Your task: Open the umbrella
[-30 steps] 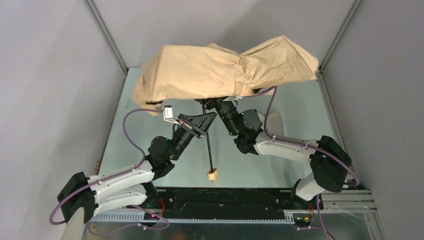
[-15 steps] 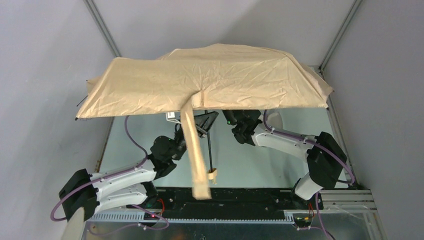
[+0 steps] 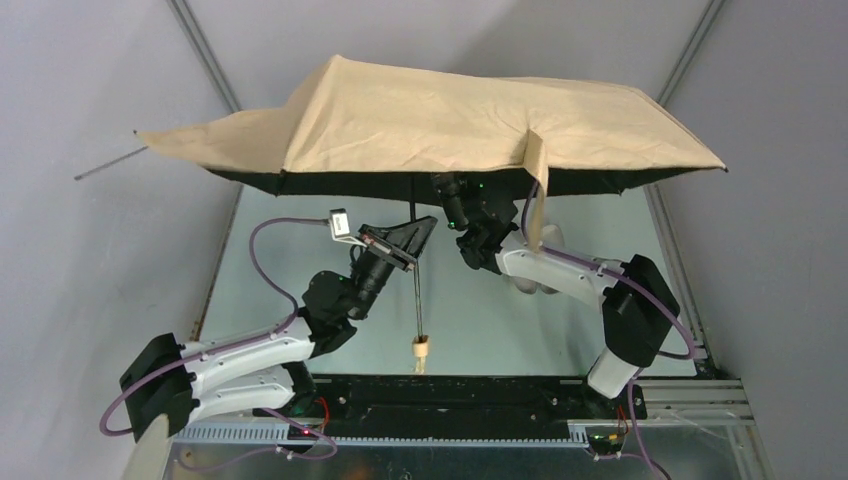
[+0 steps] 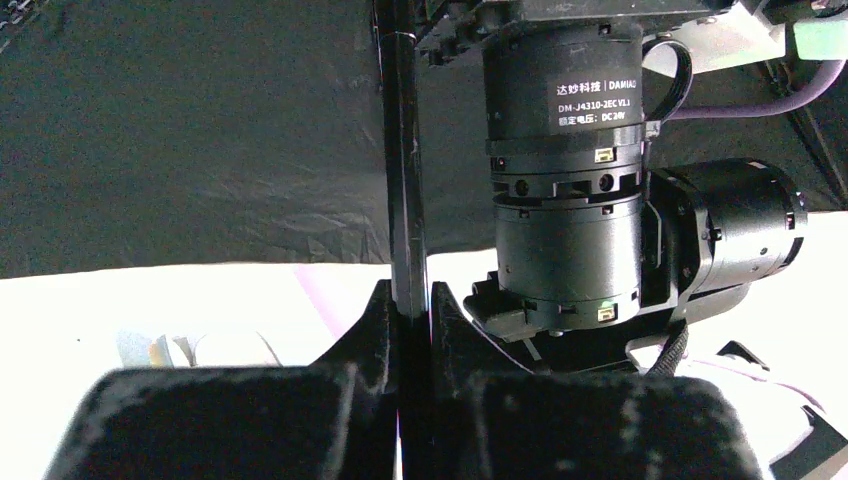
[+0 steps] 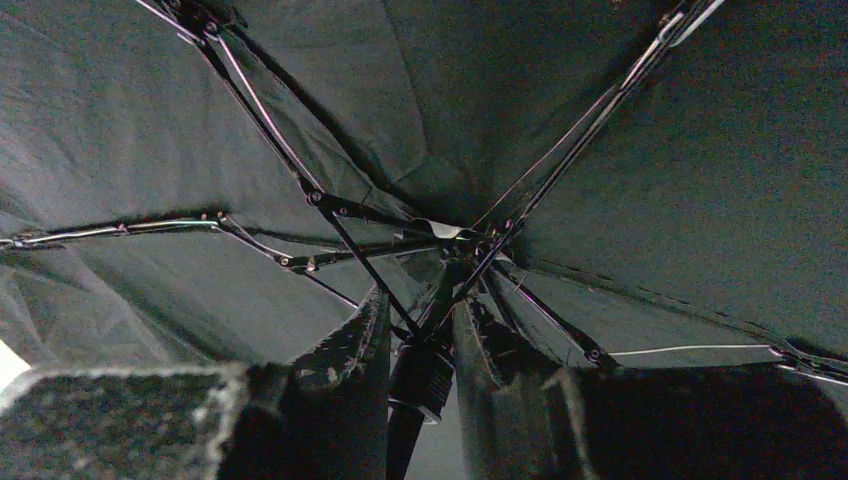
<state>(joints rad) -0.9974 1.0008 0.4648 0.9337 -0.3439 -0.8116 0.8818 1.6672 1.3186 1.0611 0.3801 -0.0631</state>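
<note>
Tan overhead: holds umbrella [image 3: 450, 125] spread above tabletop [image 3: 480, 320], handle [image 3: 421, 350] lowest. Clenches left claw [image 4: 410, 310] on shaft [image 3: 416, 290], that arm stretched forward and up from near left. Clamps right claw [image 5: 420, 320] round runner [image 5: 420, 380] beneath canopy [image 5: 200, 100], wrist raised.

one white label [image 4: 593, 100] can be read in the left wrist view. it is stuck on the black cylindrical motor housing [image 4: 565, 180] of the other arm, just right of the umbrella [image 4: 400, 150] shaft. its top line reads "达妙科技 | damiao". the second reads "dm-j4310-2ec v1.1". the third reads "额定电压: dc 24v". in the top view a small white tag [image 3: 338, 222] hangs on the left arm's purple cable [image 3: 262, 250]; its print is too small to read.
</note>
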